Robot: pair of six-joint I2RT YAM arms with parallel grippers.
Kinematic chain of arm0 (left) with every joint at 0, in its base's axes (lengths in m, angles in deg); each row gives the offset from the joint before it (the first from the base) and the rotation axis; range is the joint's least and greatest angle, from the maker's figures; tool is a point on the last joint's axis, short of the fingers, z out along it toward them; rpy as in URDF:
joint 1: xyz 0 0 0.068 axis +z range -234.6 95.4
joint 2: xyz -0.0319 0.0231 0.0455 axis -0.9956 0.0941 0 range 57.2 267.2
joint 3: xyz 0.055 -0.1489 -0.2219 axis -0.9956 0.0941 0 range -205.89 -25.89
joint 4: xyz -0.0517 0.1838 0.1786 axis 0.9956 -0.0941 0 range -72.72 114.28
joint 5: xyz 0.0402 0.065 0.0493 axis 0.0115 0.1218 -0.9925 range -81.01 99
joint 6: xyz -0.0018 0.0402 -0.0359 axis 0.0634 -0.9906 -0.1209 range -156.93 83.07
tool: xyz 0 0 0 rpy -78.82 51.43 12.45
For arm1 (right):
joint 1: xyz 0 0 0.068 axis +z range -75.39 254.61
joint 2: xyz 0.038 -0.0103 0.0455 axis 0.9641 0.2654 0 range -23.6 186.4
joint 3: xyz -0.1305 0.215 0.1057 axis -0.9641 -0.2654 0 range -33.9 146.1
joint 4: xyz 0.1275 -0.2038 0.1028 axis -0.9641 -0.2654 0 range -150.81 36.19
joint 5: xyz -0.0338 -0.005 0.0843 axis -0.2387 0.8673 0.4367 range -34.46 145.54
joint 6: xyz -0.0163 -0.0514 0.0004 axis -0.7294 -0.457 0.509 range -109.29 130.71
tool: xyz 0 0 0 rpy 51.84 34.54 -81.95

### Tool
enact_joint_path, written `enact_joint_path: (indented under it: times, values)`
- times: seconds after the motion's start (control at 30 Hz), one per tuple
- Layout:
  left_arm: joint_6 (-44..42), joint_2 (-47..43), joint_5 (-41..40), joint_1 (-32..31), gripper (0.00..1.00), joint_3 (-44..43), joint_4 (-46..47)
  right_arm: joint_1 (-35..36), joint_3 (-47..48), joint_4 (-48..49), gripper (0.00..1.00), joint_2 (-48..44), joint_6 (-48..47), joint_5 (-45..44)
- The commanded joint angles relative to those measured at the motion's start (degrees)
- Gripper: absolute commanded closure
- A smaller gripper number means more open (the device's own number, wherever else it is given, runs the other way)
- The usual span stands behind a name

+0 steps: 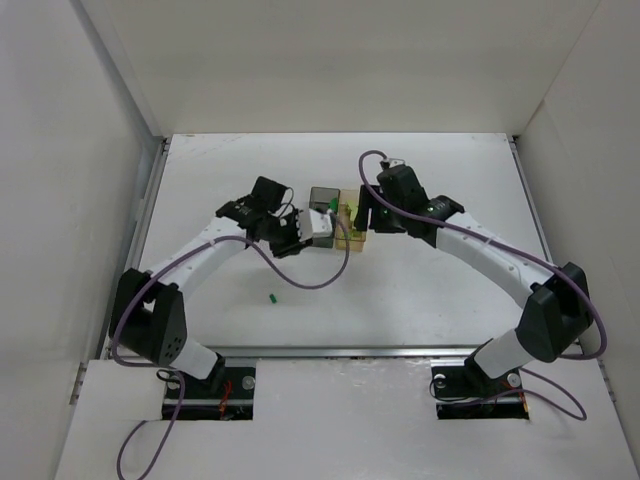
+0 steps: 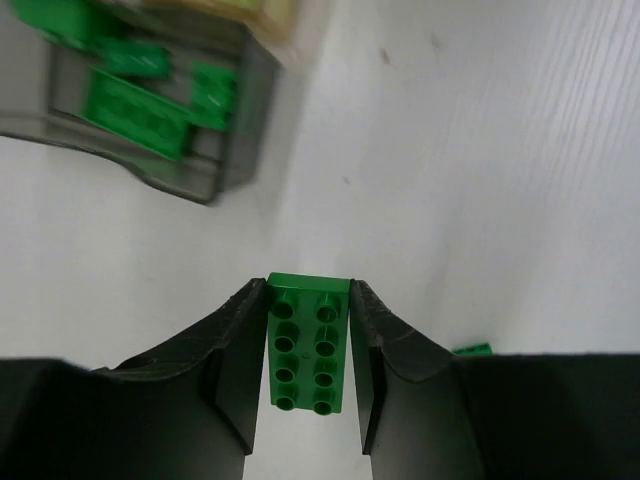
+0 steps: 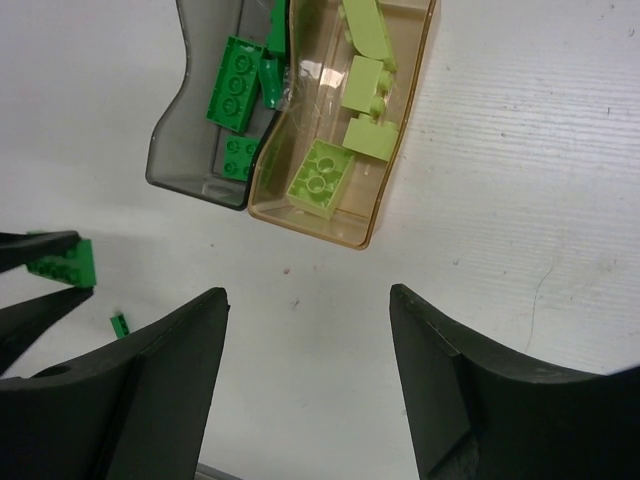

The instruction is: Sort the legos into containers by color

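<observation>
My left gripper (image 2: 308, 290) is shut on a dark green two-by-four brick (image 2: 308, 350) and holds it above the table, just left of the bins (image 1: 298, 236). The smoky grey bin (image 3: 185, 175) holds several dark green bricks (image 3: 235, 82). The pale orange-tan bin (image 3: 395, 185) joined to its right holds several lime bricks (image 3: 320, 178). My right gripper (image 3: 305, 295) is open and empty, above bare table beside the tan bin (image 1: 352, 240). The held brick also shows in the right wrist view (image 3: 70, 262).
One small dark green brick (image 1: 272, 297) lies loose on the table nearer the arm bases; it also shows in the left wrist view (image 2: 472, 349) and right wrist view (image 3: 119, 325). White walls enclose the table on three sides.
</observation>
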State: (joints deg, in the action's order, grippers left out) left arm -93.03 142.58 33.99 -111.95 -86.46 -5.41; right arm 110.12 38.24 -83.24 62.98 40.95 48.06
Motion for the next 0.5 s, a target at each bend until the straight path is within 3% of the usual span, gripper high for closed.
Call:
enact_joint_path:
  times: [0.0, 0.17, 0.4, 0.47]
  values:
    - [13.7, -3.4, 7.6, -0.2, 1.0, -7.8, 3.0, 0.3, -0.5, 2.8, 0.29, -2.0, 1.0, -0.5]
    - [35.4, 8.5, 8.2, -0.2, 1.0, -17.4, 16.2, 0.3, -0.5, 2.2, 0.29, -3.3, 2.1, -1.7]
    - [44.0, 17.4, 4.8, 1.6, 1.0, -20.2, 24.9, 0.3, -1.0, 1.0, 0.29, -5.8, 2.6, -2.9]
    - [44.8, 18.5, 4.8, 2.1, 0.94, -20.9, 26.2, 0.3, -1.6, 1.0, 0.29, -6.4, 2.6, -3.5]
